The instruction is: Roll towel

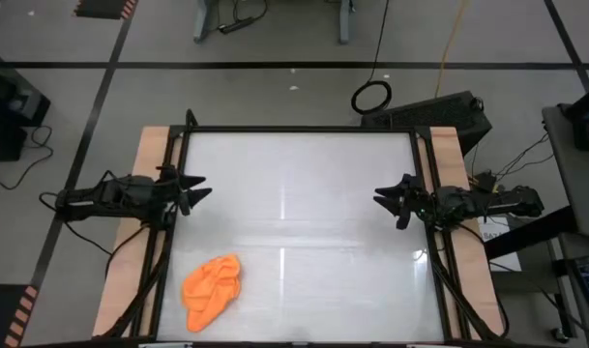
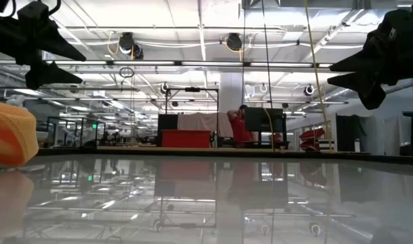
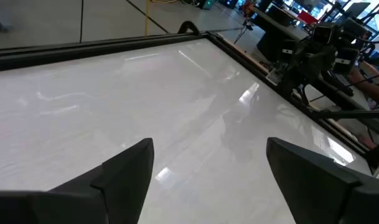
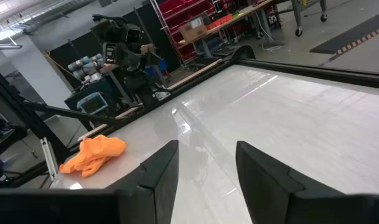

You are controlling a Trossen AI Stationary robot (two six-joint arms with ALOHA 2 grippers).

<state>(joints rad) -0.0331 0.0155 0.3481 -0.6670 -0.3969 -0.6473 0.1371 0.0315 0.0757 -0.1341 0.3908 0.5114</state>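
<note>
Towel [image 1: 214, 288] lies crumpled in a loose heap on the white table [image 1: 304, 203], in the near corner on the left arm's side, close to the black frame [image 1: 174, 222] that runs along that edge. It is bright orange and not rolled; the folds are irregular and one end is narrower than the other. Nothing touches it.

Left gripper [image 1: 195, 191] hangs above the table at its left edge, well apart from the towel, which lies toward the near edge from this gripper. Its fingers [image 3: 124, 171] stand wide apart, and between them only the bare glossy surface shows (the left wrist view sees no orange at all). Across the table from it, this view shows the right arm [image 3: 307, 59].

Right gripper [image 1: 389, 198] hangs above the table at the opposite edge, facing the left one across the middle. Its fingers [image 4: 158, 171] are also apart, though with a narrower gap, and they hold nothing. From this gripper the towel is far off, across the table and toward the near edge; the right wrist view shows it [image 4: 93, 154] as a small orange heap near the frame, with the left arm [image 4: 124, 46] farther along the same edge.

From the table-level camera, both grippers appear as dark shapes high above the surface, and the towel [image 2: 9, 135] sits at the side under the left one [image 2: 53, 57]. A person in red [image 2: 241, 125] is in the room far behind the table.
</note>
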